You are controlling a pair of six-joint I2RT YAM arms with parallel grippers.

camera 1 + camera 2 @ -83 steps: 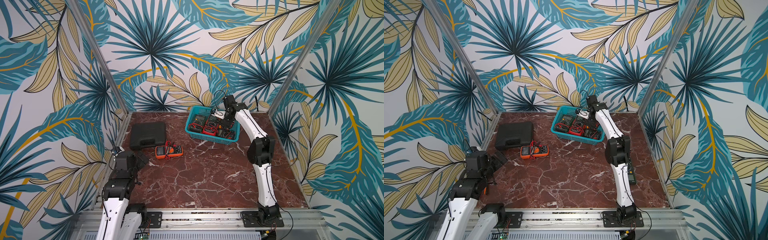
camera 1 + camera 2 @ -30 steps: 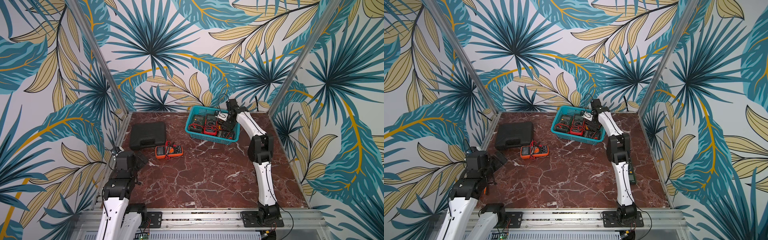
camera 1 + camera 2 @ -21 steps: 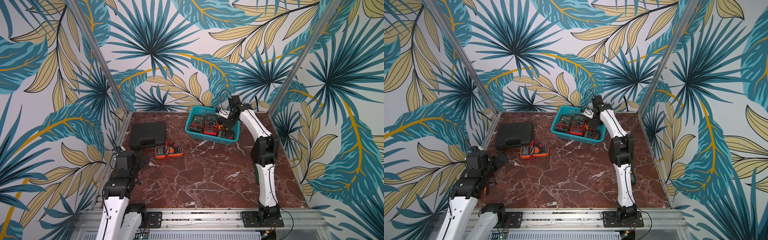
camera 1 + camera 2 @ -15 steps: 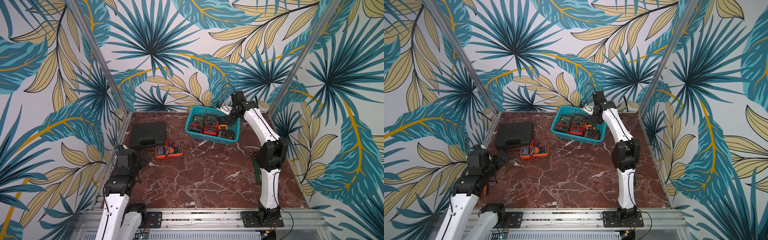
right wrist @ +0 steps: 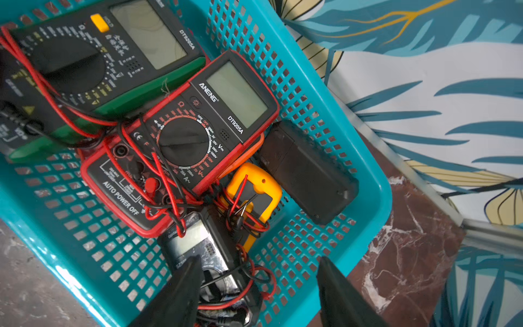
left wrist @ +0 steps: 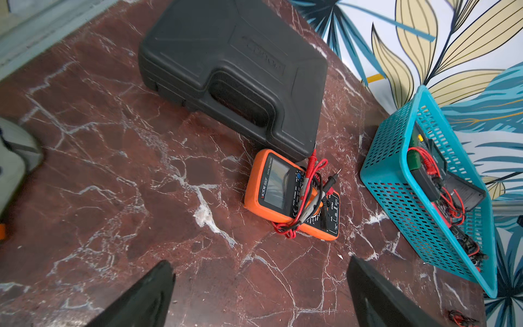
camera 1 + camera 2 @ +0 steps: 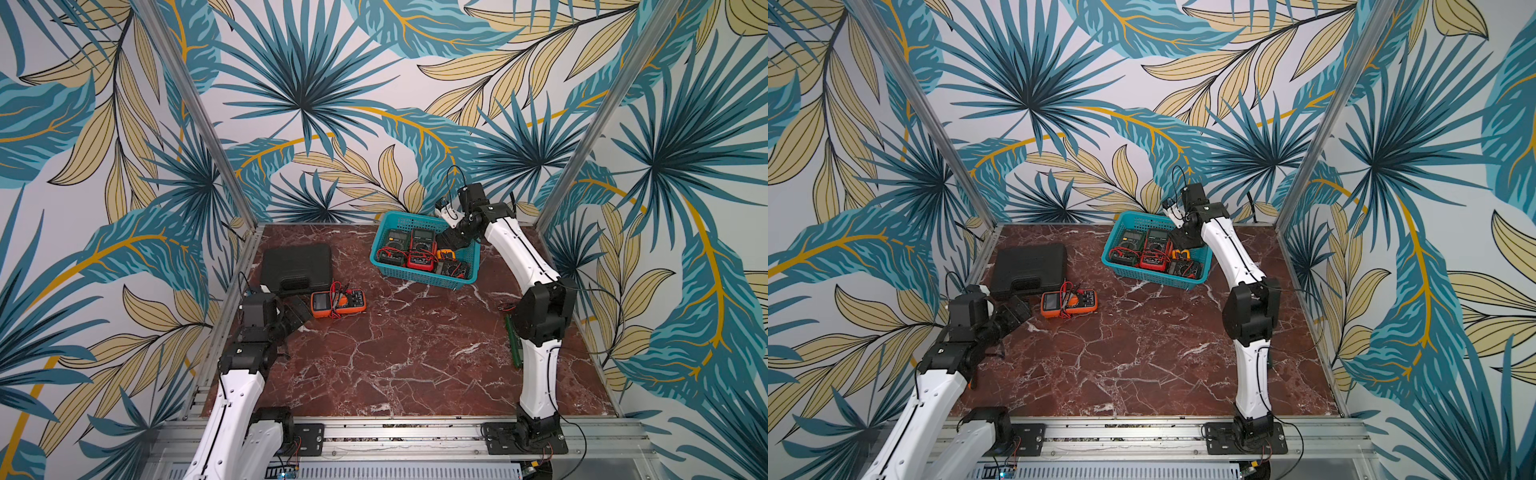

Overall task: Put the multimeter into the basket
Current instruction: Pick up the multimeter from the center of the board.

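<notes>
Presently, on the red-brown marble table (image 7: 395, 357), 5 entries:

1. Multimeter (image 7: 338, 303): orange casing, face up, with red and black leads looped across its dial. It lies flat on the table left of centre, just beside the near right corner of the black case. It is well apart from the basket, to the basket's left and nearer, and nothing grips it.

2. Basket (image 7: 424, 277): teal plastic with perforated walls and a solid rim. It stands a little right of the table's centre, close to the back wall. It holds several meters among tangled red and black leads:
   - a green-edged meter (image 5: 113, 56)
   - a red meter (image 5: 192, 136) marked ANENG
   - a yellow clamp meter (image 5: 254, 192)
   - a black unit (image 5: 305, 172) against the wall
   - a grey-faced meter (image 5: 195, 240)

3. Black case (image 7: 297, 266): hard shell, closed, with its moulded handle on the near side. It sits at the far left of the table.

4. Left gripper (image 7: 293, 318): low over the table's left side, near and left of the multimeter, pointed toward it. Its fingers (image 6: 147, 297) are spread wide with only bare marble between them.

5. Right gripper (image 7: 451, 241): raised over the far right part of the basket, pointing down into it. Its fingers (image 5: 181, 288) are apart and clamp nothing. The grey-faced meter lies beneath the gap.
</notes>
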